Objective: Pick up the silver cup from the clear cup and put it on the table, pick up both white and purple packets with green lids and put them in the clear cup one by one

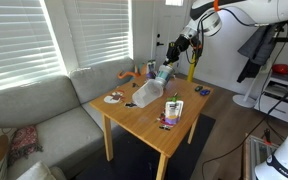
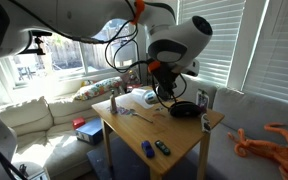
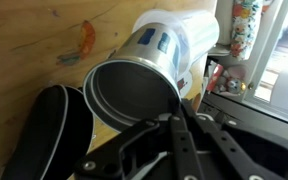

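Two cups are nested in the wrist view. The silver cup [image 3: 134, 85] sits inside the clear cup [image 3: 189, 35] with its open mouth facing the camera. The clear one shows past it toward 1 o'clock. The claw [image 3: 174, 122] comes in from 6 o'clock with its tips right at the silver rim. They pinch the rim and stand nearly shut. A black object [image 3: 44, 130] lies at 8 o'clock of the cups. In an exterior view the packets [image 1: 172, 108] lie on the table [image 1: 142, 120], toward 6 o'clock of the claw.
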You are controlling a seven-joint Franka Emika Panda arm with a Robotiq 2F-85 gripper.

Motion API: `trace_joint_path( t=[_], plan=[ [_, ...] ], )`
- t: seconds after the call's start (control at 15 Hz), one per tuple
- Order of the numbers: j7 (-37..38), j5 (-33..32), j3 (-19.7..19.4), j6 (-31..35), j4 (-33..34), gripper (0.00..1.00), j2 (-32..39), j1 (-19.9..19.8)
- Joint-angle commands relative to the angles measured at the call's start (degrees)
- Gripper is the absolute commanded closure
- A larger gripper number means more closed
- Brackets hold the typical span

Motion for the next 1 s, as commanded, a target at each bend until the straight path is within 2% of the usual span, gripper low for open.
trace_joint_path(
  t=[0.0,0.4,0.53,0.93],
  plan=[
    [5.72,-12.47,0.36,0.48,-0.38,0.99,-4.19,1.09],
    [9.79,-33.35,1.56,1.59,-1.70,0.99,-8.15,2.60],
    [10.33,-38.13,1.99,1.98,-2.44,0.99,-8.88,3.13],
    [12.20,-43.45,2.93,9.08,-7.09,0.99,-9.46,4.38]
  ],
)
